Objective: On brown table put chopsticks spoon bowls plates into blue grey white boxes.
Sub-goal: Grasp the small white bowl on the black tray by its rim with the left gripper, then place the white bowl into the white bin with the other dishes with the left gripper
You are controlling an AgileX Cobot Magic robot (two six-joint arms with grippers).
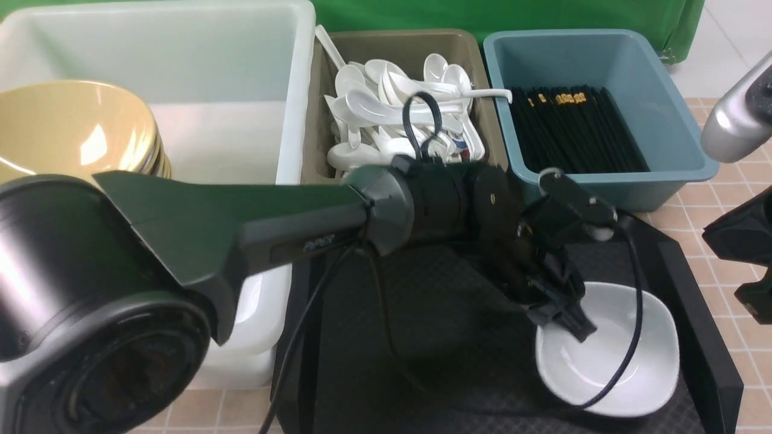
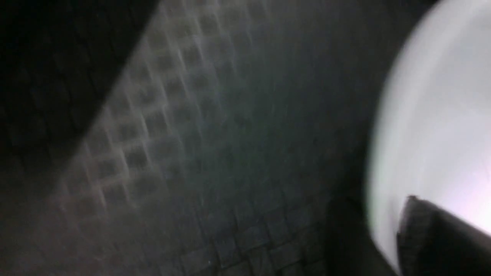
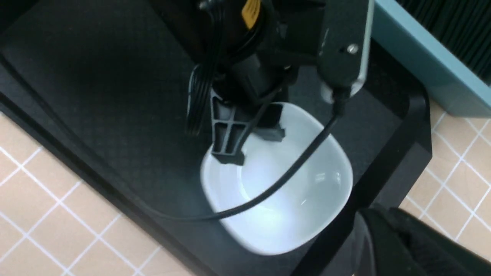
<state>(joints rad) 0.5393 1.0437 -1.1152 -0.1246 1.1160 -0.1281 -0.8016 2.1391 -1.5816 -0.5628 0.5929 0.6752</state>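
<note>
Front view: we see left pincer (image 1: 564, 322) open, astride rim of white square bowl (image 1: 627, 367) on black tray (image 1: 422, 313); right pincer (image 1: 745, 253): state we cannot tell.

The left arm (image 1: 253, 223) stretches in large from eight o'clock of the front view. Its forearm runs nearly level across to the centre, and its wrist (image 1: 446, 199) bends down toward four o'clock. The left gripper (image 1: 564, 319) pitches steeply downward, jaws standing apart. The right wrist view catches its two fingers (image 3: 226, 142) with a clear gap between them. The left wrist view is smeared with blur, showing two dark fingertips (image 2: 433, 237). Over at three o'clock in the front view, the right arm (image 1: 739, 117) shows a silver link at the frame edge. The dark right gripper (image 1: 745, 265) sits just below it, mostly cut off, so whether its jaws are apart or together can't be read.
</note>
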